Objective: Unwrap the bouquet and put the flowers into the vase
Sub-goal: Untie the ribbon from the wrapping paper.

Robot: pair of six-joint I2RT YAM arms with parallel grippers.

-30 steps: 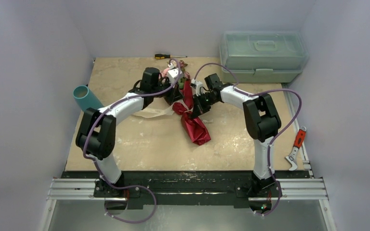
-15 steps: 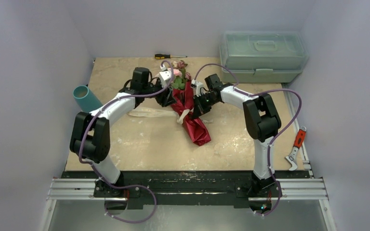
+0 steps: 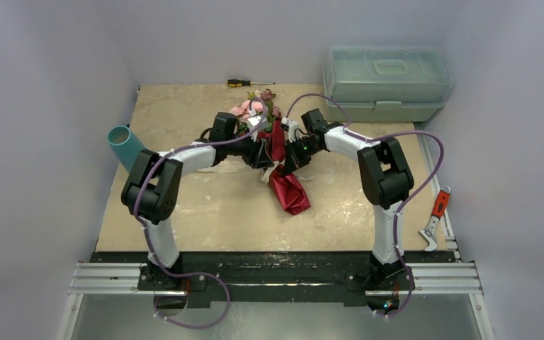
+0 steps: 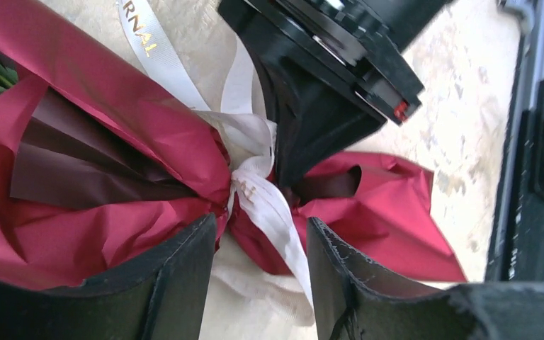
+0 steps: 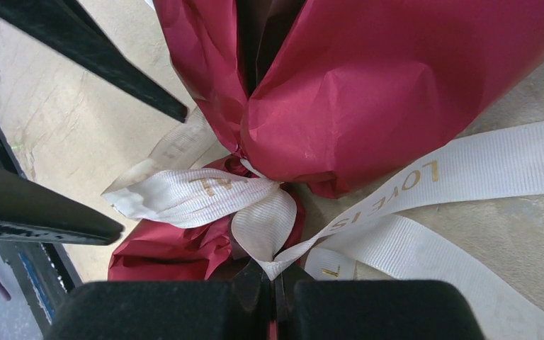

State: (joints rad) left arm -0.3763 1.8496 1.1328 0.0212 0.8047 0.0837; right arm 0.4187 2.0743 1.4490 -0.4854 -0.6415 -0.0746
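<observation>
Bouquet [image 3: 278, 152] lies on its side mid-table, its maroon paper not yet off and cream ribbon [image 4: 258, 195] knotted at the neck.

Change: left gripper [image 4: 262, 228], shut a second ago and then swung off left of the bouquet, is back at the knot. Its jaws stand half parted astride it, gripping nothing. Right gripper [image 5: 275, 283] is pinched tight on a ribbon loop. Likely set to pull the tie loose.

Flowers [image 3: 256, 108] poke from the bouquet's far end. Vase [image 3: 124, 143] stands upright, well left of the bouquet. Toolbox [image 3: 386, 81] is far-right of it, screwdriver [image 3: 244, 83] beyond it.

In the way: the knot, and both arms crowding the neck.
</observation>
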